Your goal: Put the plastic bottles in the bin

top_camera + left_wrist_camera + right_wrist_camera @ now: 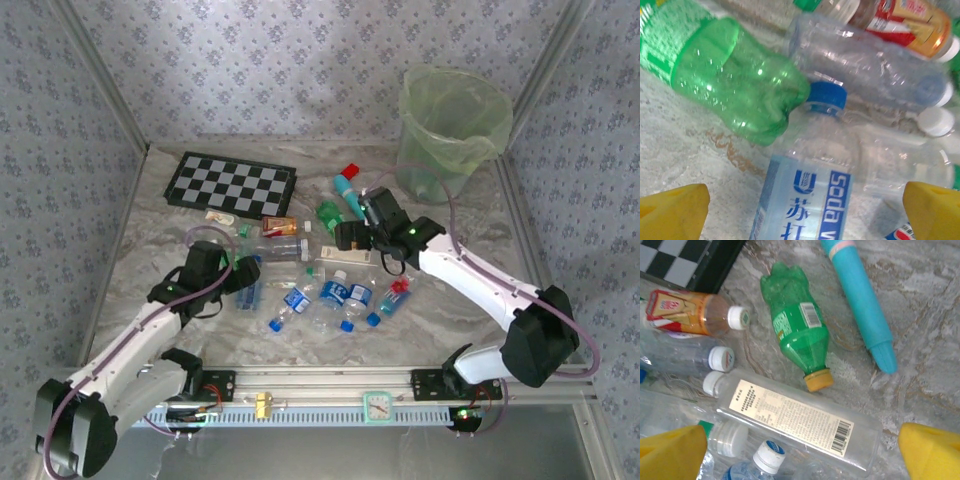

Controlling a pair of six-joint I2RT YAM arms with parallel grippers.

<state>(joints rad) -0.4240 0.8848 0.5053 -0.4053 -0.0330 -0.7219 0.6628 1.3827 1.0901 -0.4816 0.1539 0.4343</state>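
- Left hand (pixel 243 273) gapes wide and empty over a blue-capped soda-water bottle (pixel 810 190).
- Right hand (pixel 350 236) is equally wide and empty above a clear labelled bottle (pixel 795 425).
- Plastic bottles (pixel 320 290) litter the surface (pixel 150 240) centre; the bin (pixel 455 130) stands at 1 o'clock.

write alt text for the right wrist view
The open right gripper hovers over a marbled table: a clear labelled bottle lies nearest, a green bottle with a yellow cap beyond it, and a teal tube beside that.
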